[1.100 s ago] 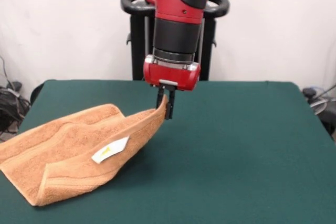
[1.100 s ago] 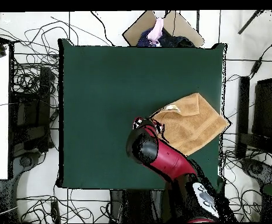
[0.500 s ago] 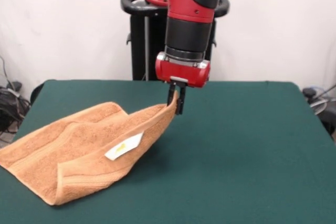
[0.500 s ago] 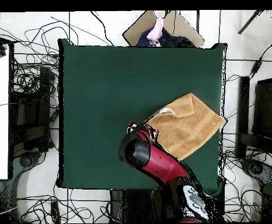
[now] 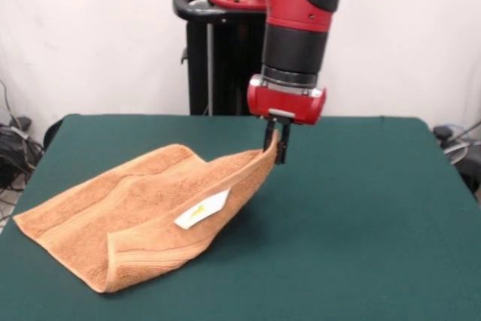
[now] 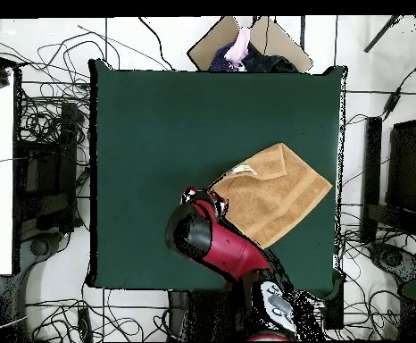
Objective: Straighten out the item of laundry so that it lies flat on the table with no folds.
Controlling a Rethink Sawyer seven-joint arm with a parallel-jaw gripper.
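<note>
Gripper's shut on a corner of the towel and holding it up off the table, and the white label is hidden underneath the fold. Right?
Not quite. The gripper is shut on a raised corner of the towel, lifted off the table, but the white label is not hidden: the front view shows it on the outer face of the folded-over flap, facing the camera.

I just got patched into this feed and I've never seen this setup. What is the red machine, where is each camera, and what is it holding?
The red and black machine is a robot arm. One picture looks across the table at it; the other looks straight down from above. At the arm's end is a small claw, shut on one corner of an orange-tan towel. That corner is lifted off the dark green table, while the rest of the towel lies on the cloth, folded over itself, with a white label showing. From above, the towel lies toward one side of the table and the arm hides the claw.
</note>
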